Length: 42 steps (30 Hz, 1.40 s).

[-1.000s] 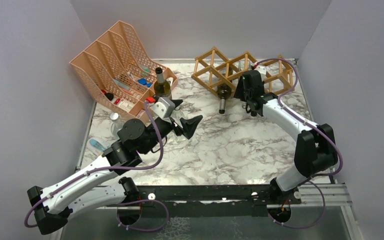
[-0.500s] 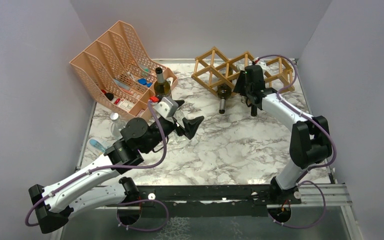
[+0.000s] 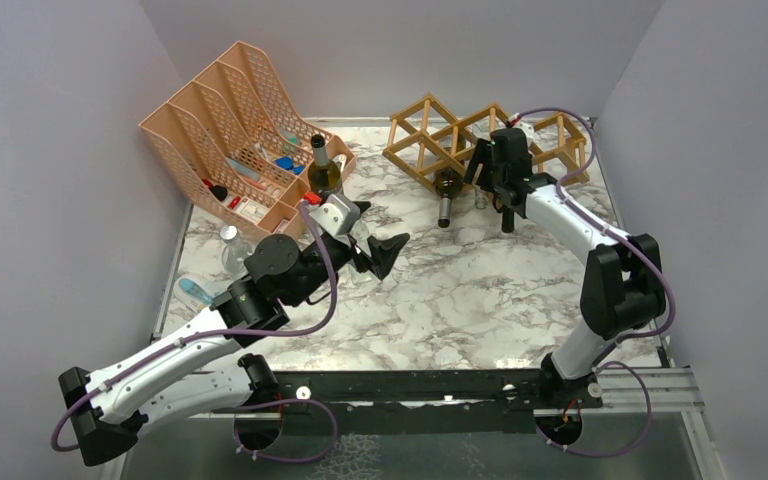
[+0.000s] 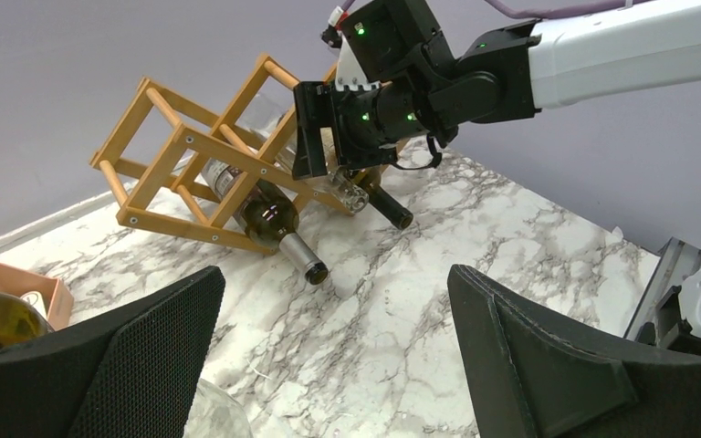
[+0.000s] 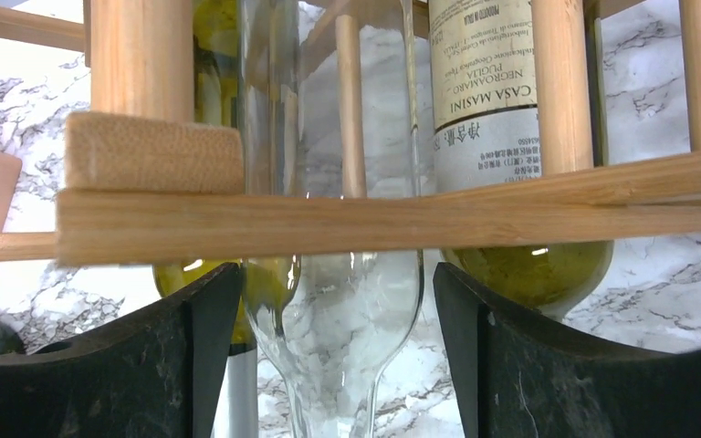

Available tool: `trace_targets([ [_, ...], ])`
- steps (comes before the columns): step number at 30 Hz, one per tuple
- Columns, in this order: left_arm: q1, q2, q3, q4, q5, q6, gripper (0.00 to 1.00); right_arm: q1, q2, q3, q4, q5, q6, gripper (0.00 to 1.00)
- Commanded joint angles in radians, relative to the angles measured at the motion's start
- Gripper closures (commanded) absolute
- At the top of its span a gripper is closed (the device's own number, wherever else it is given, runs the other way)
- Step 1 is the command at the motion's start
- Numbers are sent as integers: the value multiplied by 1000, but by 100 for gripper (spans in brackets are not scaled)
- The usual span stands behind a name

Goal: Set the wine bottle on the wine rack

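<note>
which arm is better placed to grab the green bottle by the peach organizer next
Left. The left gripper is open close to the green bottle, while the right gripper is away at the wine rack, its fingers either side of a clear bottle.

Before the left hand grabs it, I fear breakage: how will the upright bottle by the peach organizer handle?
The upright bottle is tall on a narrow base, so a push near its neck would probably tip it. It looks like glass: likely slippery and heavy for its size. Laid on the marble table, its round body would likely roll.
</note>
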Motion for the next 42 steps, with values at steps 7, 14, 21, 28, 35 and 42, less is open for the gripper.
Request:
trace_targets([
  [7, -3, 22, 55, -32, -95, -17, 1, -3, -204, 0, -122, -49, 9, 20],
  [14, -2, -5, 33, -27, -184, -13, 1, -3, -380, -33, -129, -313, -143, 23],
  [21, -2, -1, 73, -78, -307, -1, 1, 64, -447, -47, -159, -623, -263, 28],
  [28, -2, -38, 108, -114, -591, 0, 1, 336, -414, -51, -143, -579, -385, 29],
  [35, -2, -127, 107, -107, -668, 41, 1, 494, -311, -23, -52, -514, -383, 29],
  [42, -2, -197, 66, -53, -681, 54, 1, 582, -191, 45, 12, -441, -410, 30],
])
